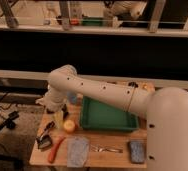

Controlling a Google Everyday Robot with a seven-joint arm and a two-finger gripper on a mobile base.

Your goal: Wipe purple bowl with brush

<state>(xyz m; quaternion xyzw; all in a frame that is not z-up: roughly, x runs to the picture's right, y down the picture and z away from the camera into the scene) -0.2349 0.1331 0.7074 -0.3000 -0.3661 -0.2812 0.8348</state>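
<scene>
just left of the green tray [108, 115], gripper [59, 111], jaws apart

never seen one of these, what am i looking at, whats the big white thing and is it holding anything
The big white thing is a robot arm. There is only one camera view, looking down on the arm and a small wooden table. The arm bends at an elbow and points down to its gripper, a two-finger claw. It hangs open over the table's left part and seems to hold nothing.

On the table lie a green tray, a yellow round thing, an orange-red stick, a grey cloth, a blue sponge, and what looks like a slim black brush by a black block. No purple bowl is visible; it may be hidden.
</scene>
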